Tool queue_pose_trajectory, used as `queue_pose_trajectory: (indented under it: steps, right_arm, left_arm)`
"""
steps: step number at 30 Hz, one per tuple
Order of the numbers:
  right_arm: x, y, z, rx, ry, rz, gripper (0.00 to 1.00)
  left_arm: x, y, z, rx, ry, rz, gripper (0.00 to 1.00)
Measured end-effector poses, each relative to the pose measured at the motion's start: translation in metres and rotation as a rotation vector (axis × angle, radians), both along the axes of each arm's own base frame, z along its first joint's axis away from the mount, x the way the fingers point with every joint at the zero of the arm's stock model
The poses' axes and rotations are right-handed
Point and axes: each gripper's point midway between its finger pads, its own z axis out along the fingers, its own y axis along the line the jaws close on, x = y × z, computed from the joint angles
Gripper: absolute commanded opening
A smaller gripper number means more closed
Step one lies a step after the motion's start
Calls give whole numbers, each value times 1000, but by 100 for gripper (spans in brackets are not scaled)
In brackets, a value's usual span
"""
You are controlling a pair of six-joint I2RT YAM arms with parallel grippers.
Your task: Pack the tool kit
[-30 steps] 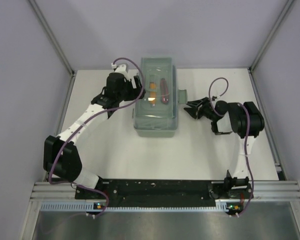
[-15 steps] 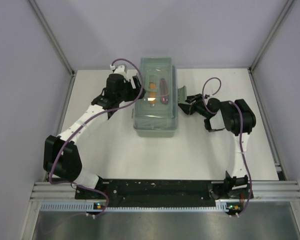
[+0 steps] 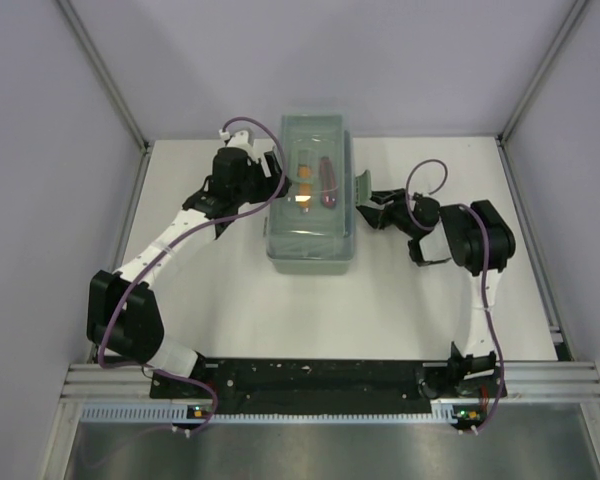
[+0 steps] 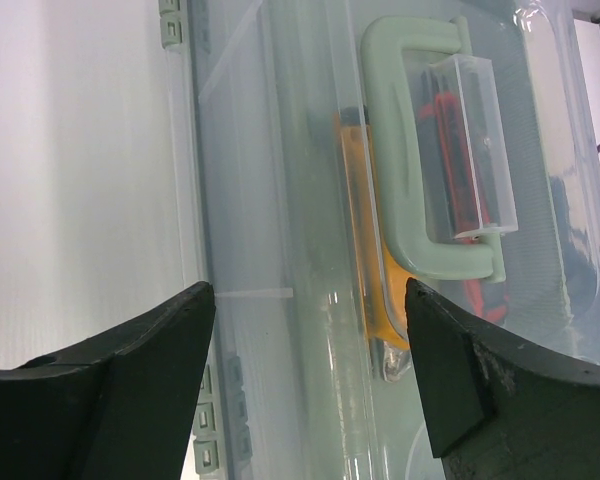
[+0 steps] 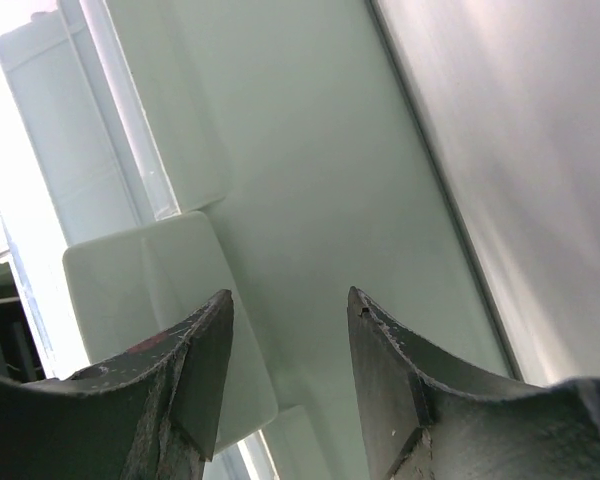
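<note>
A flat white tabletop (image 3: 240, 300) carries a large grey-green plastic toolbox (image 3: 311, 245) with a translucent lid. The toolbox stands upright near the middle, toward the far edge, its base flat on the surface and its long sides running near to far.

Grey-green toolbox (image 3: 310, 238), translucent lid (image 3: 315, 135) down, handle (image 4: 420, 150) on top, yellow cutters (image 3: 306, 183) and red cutters (image 3: 327, 183) inside

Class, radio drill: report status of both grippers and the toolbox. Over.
Left gripper open, over toolbox lid. Right gripper open, at the latch. Lid shut, tools inside. Nothing in the way.
</note>
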Motion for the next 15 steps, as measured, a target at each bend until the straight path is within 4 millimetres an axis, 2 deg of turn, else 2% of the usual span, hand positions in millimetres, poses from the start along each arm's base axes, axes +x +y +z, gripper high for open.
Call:
queue_pose_trajectory:
  steps: [4,7,9,11,15]
  right_arm:
    - [-1,-1,9,-10,-15,-4,51]
    - [-7,5,41,-31,-124,34,52]
    - [-11,8,54,-76,-184,52,52]
    - [-14,11,58,-119,-212,65,52]
    - [-18,13,49,-176,-204,93,52]
  left_arm:
    - [0,1,0,1,1,1,79]
    - [0,2,-2,2,6,4,80]
    - [0,2,-2,2,7,6,79]
    - [0,3,-3,2,10,6,79]
    - [0,2,-3,0,11,0,79]
